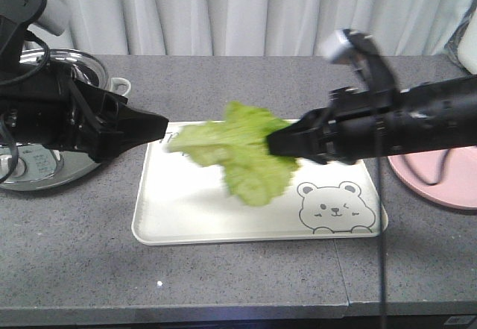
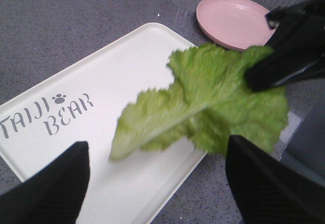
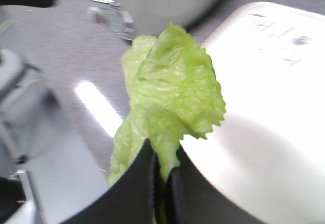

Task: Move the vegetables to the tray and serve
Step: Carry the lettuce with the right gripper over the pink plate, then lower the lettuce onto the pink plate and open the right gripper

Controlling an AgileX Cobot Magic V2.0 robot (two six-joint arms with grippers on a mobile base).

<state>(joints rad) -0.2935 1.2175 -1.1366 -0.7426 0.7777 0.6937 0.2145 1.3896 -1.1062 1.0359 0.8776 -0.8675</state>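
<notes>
A crinkled green lettuce leaf [image 1: 238,154], the vegetables, hangs in the air over the cream-white tray [image 1: 179,221] with the bear drawing. My right gripper [image 1: 273,145] is shut on the leaf's right edge; in the right wrist view the leaf [image 3: 170,97] is pinched between the black fingers [image 3: 137,183]. From the left wrist the leaf [image 2: 203,104] shows blurred above the tray [image 2: 81,82] with its TAIJI BEAR lettering. My left gripper [image 1: 162,127] hovers at the tray's left end, apart from the leaf, open with nothing between its fingers [image 2: 51,188].
A round pink plate [image 1: 440,183] lies on the grey table right of the tray, also seen as the plate [image 2: 231,21] in the left wrist view. A steel pot with a glass lid [image 1: 52,75] stands at the back left behind my left arm.
</notes>
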